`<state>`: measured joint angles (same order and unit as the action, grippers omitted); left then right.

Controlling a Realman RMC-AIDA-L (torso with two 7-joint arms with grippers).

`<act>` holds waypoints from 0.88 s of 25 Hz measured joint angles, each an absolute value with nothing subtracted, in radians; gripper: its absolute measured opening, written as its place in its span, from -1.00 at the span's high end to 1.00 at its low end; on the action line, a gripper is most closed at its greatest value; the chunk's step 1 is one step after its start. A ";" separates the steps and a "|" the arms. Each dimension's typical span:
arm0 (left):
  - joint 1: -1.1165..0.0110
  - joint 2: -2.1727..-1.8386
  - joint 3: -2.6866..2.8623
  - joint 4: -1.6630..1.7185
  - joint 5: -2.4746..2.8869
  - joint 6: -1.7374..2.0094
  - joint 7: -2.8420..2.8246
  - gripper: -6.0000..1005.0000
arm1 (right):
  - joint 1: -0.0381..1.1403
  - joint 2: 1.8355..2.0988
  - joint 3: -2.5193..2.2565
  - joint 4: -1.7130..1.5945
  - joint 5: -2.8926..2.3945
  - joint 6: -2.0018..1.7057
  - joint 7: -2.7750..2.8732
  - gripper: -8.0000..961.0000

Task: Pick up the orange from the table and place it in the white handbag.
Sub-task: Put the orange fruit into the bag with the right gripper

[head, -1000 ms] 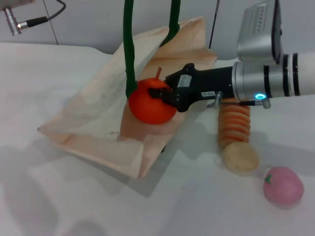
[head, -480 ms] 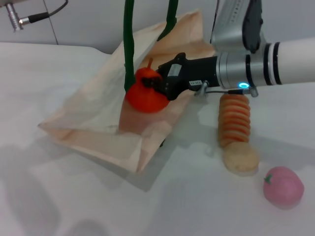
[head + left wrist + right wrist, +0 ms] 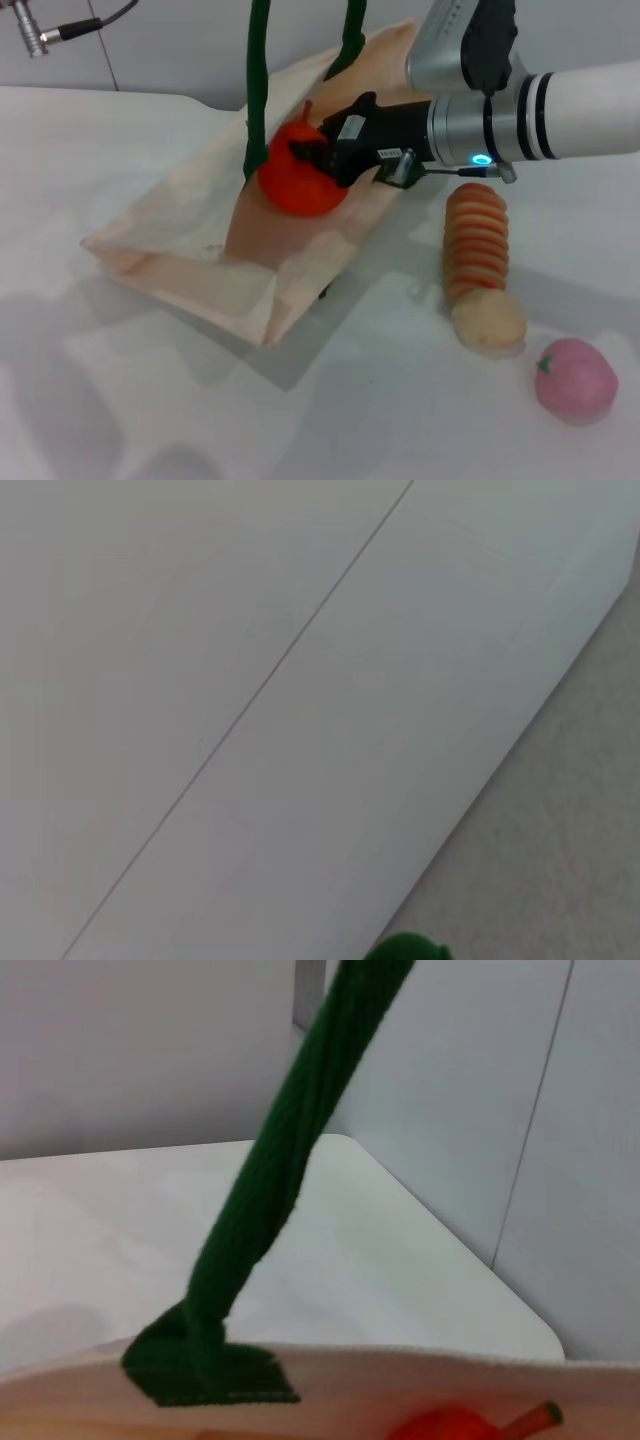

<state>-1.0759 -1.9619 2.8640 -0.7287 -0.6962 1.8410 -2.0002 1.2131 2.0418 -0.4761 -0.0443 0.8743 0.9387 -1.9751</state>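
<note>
Head view, right gripper (image 3: 312, 158) fingers clamped on orange (image 3: 300, 180) over white handbag (image 3: 190, 240), white table (image 3: 120, 400), grey wall.

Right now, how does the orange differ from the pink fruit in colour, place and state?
The orange is bright orange-red; the pink fruit is pale pink. The orange is held by the right gripper at the white handbag; the pink fruit lies free on the table, far from the bag. Both are round with a small stem.

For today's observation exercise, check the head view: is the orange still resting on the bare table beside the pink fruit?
No. The orange is held by the right gripper at the mouth of the white handbag, far from the pink fruit.
</note>
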 joint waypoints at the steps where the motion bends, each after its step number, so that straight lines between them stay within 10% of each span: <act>1: -1.076 -1.962 2.864 -0.729 -0.696 1.841 -2.000 0.82 | 1.213 2.042 -0.475 -0.044 0.875 0.938 -1.975 0.69; 22: -1.056 -1.957 2.862 -0.729 -0.708 1.832 -2.000 0.83 | 1.208 2.040 -0.476 -0.054 0.874 0.936 -1.977 0.48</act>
<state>-1.0557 -1.9572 2.8625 -0.7287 -0.7080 1.8315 -2.0003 1.2077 2.0401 -0.4761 -0.0540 0.8736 0.9357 -1.9771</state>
